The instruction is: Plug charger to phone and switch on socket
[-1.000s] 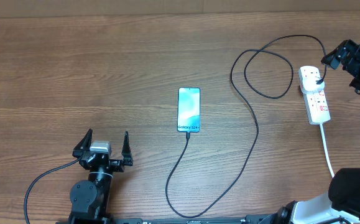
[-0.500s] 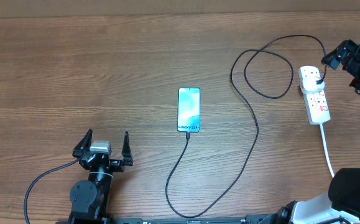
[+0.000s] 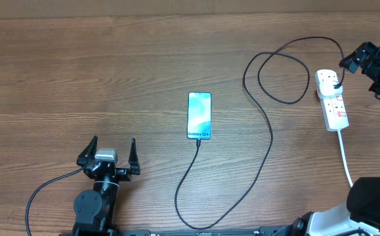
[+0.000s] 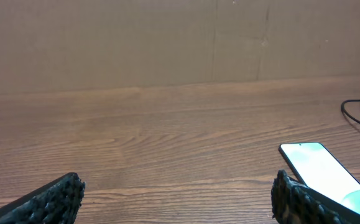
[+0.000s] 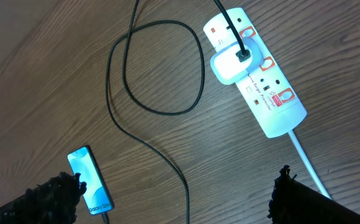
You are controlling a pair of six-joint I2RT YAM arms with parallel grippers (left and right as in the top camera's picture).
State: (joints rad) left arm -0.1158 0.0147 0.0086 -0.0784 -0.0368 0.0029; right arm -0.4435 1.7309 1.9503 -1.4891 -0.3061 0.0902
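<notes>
Left gripper (image 3: pixel 113 145) near edge, jaws spread, empty; phone (image 3: pixel 199 116) flat mid-table, charger (image 3: pixel 270 141) tip seemingly in its port; socket (image 3: pixel 331 98) far right, light, likely slides; stiff red switch (image 5: pixel 268 63) wants 1 fingertip pressing straight down; right gripper (image 5: pixel 175 199) hovers near it, jaws wide, empty.

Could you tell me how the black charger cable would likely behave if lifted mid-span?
Probably floppy: the charger lies in loose loops, so it would sag. Likely light, being thin. Its ends look plugged into the phone and the socket, so pulling may drag the phone.
</notes>
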